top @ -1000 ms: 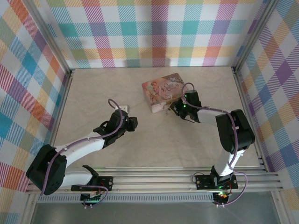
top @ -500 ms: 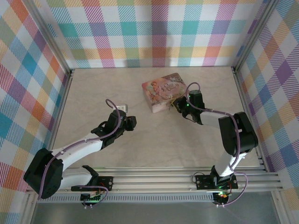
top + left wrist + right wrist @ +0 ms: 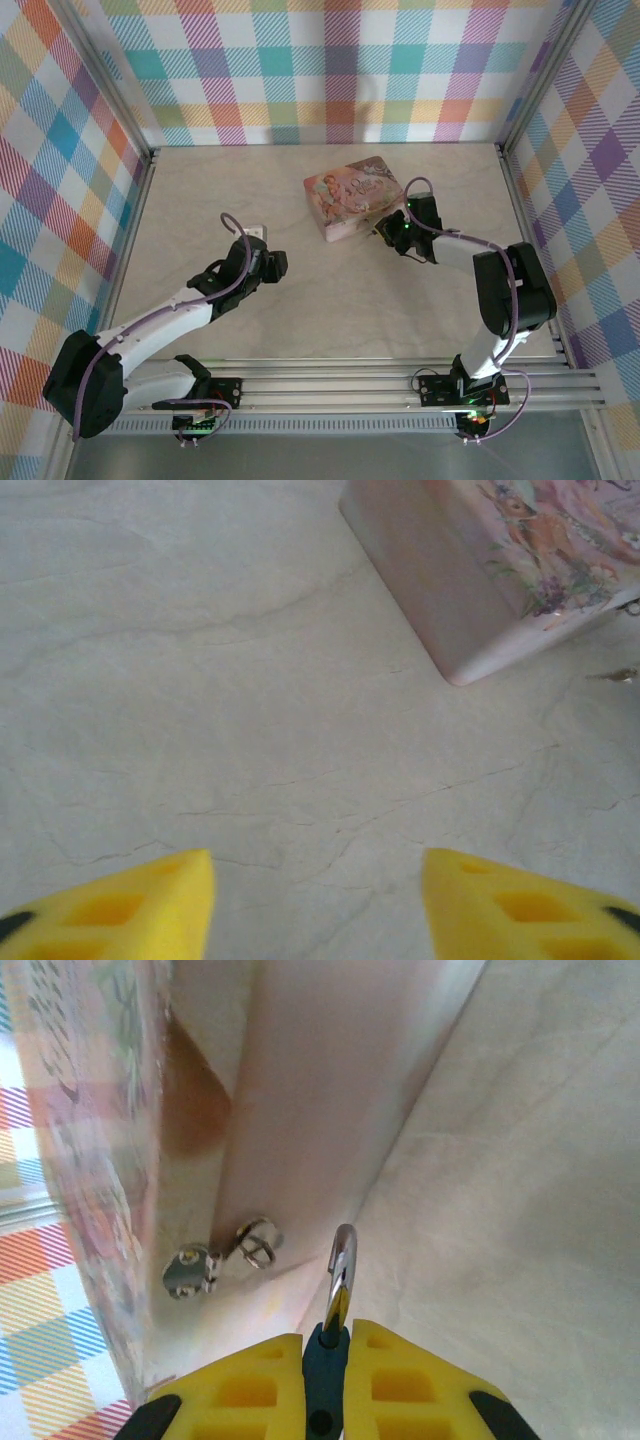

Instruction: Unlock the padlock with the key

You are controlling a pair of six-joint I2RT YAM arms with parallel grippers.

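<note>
On the table (image 3: 200,200), the pink tin (image 3: 350,195) lies toward the rear. Left gripper (image 3: 315,875): jaws wide, empty, above bare surface near the tin's corner. Right gripper (image 3: 325,1345): clamped on the padlock (image 3: 322,1385) beside the tin's side wall, shackle (image 3: 342,1265) pointing forward. A small metal sliver just off the tin's corner is probably the tip of the padlock's shackle. Step in hand: taking the padlock away from the tin's latch. The next move requires the right gripper to carry the padlock clear of the tin and let it go.

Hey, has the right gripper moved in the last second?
Yes. The right gripper has slid slightly rightward, away from the pink tin, which stayed put.
</note>
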